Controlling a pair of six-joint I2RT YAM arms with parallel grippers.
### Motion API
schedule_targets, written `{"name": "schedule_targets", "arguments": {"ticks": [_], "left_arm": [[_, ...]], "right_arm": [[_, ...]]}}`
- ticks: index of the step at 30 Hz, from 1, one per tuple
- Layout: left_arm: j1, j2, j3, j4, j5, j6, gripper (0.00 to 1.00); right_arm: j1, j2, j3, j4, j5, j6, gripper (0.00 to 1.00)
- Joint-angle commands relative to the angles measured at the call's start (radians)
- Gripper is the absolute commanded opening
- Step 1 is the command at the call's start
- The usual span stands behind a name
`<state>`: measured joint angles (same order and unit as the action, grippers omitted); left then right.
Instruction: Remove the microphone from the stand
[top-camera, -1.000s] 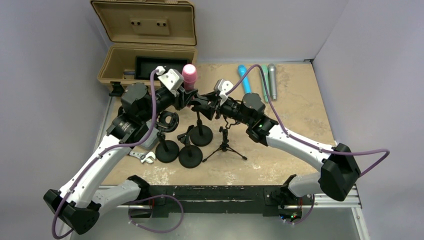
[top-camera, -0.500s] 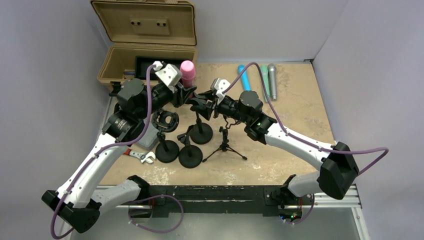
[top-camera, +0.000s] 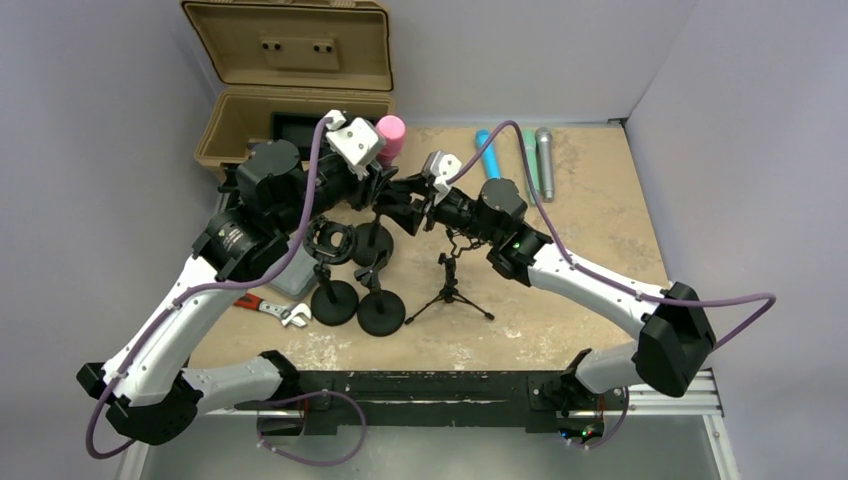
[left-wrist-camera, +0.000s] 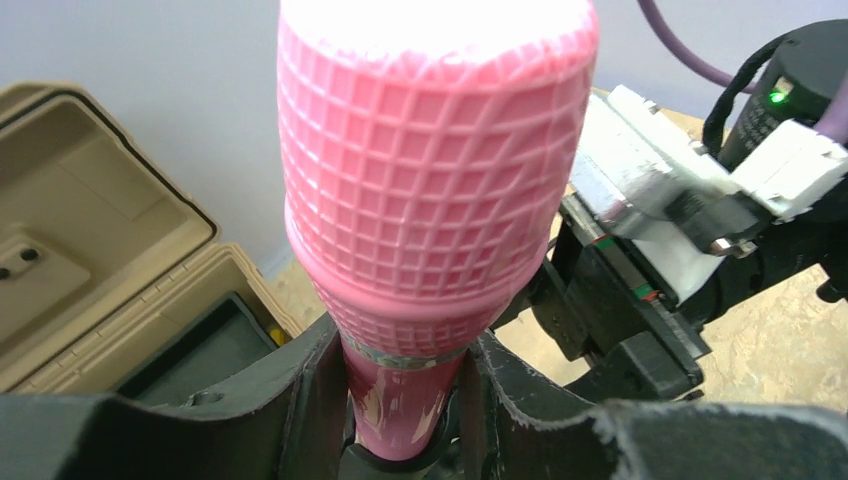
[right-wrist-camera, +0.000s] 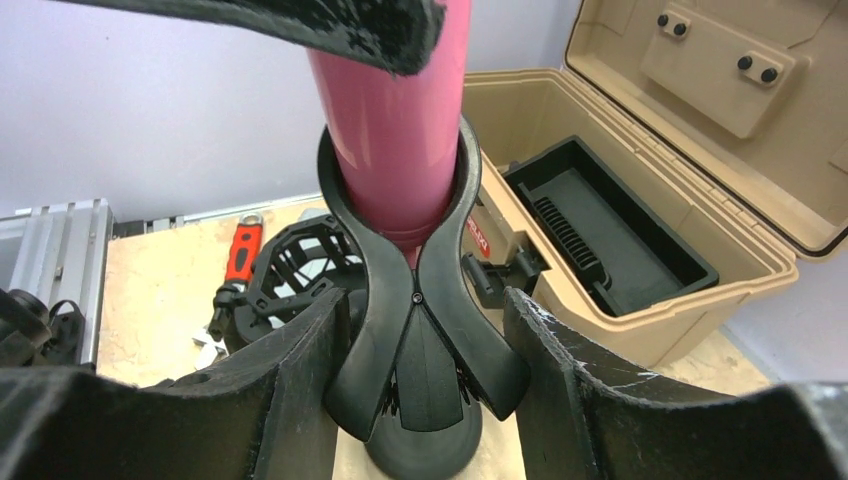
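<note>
A pink microphone (top-camera: 389, 137) with a mesh head (left-wrist-camera: 430, 170) sits in the black spring clip (right-wrist-camera: 415, 330) of a round-based stand (top-camera: 372, 245). Its handle (right-wrist-camera: 390, 130) is still inside the clip's ring. My left gripper (top-camera: 372, 178) is shut on the handle just under the head, one finger (left-wrist-camera: 300, 400) on each side. My right gripper (top-camera: 405, 205) is shut on the clip's two levers, its fingers (right-wrist-camera: 290, 390) pressing them from both sides. The stand's base (right-wrist-camera: 425, 445) shows below the clip.
An open tan case (top-camera: 290, 100) stands at the back left. Blue (top-camera: 488, 155), green (top-camera: 528, 160) and grey (top-camera: 545, 160) microphones lie at the back right. Two more round-based stands (top-camera: 381, 312), a small tripod (top-camera: 450, 290), a shock mount (top-camera: 330, 240) and a wrench (top-camera: 282, 312) sit nearby.
My left gripper has carried the pink microphone up and to the right. The stand's base has shifted left from where it stood. My right gripper has followed slightly, still on the clip.
</note>
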<state>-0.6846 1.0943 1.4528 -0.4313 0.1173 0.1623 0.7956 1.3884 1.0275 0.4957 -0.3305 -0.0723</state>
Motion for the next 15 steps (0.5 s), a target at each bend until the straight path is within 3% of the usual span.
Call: {"name": "schedule_targets", "arguments": {"ticks": [1, 7, 15], "left_arm": [[-0.112, -0.019, 0.154, 0.110, 0.124, -0.078, 0.00], [-0.113, -0.001, 0.198, 0.064, 0.048, -0.058, 0.00], [-0.114, -0.015, 0.022, 0.164, 0.058, -0.034, 0.00]], "right_arm": [[-0.018, 0.057, 0.019, -0.021, 0.108, -0.010, 0.00], [-0.020, 0.046, 0.022, -0.025, 0.123, -0.003, 0.00], [-0.021, -0.006, 0.022, -0.029, 0.157, -0.018, 0.03]]}}
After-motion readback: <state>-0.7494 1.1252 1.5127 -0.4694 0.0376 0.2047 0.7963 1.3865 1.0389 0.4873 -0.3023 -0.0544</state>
